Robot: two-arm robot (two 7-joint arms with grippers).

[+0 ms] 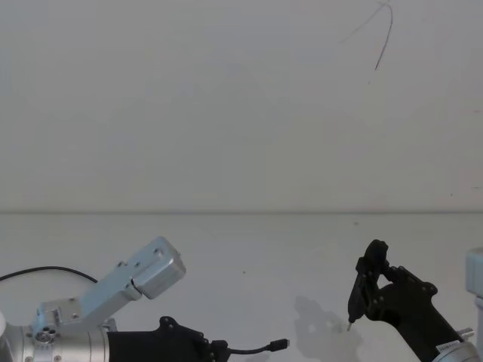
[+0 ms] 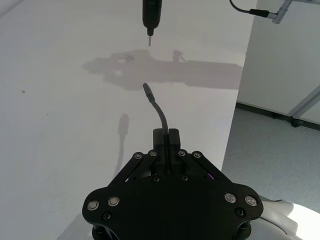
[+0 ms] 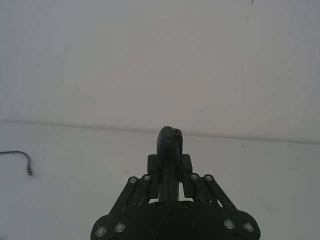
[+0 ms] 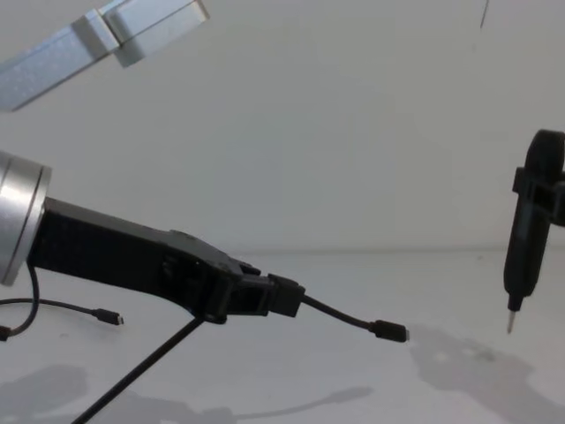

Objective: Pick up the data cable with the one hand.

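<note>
Above the table (image 4: 441, 393), the left tool (image 4: 287, 296) clamps the data cable (image 4: 340, 315), plug (image 4: 388, 332) jutting ahead; right tool (image 1: 375, 286) grips a screwdriver (image 4: 516, 256).

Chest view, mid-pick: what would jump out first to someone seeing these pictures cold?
The left tool, low at centre-left, is shut on the data cable, whose plug end juts out toward the right above the white table. At the right edge, the right tool holds a black pen-shaped instrument upright, its thin metal tip pointing down, clear of the table.
</note>
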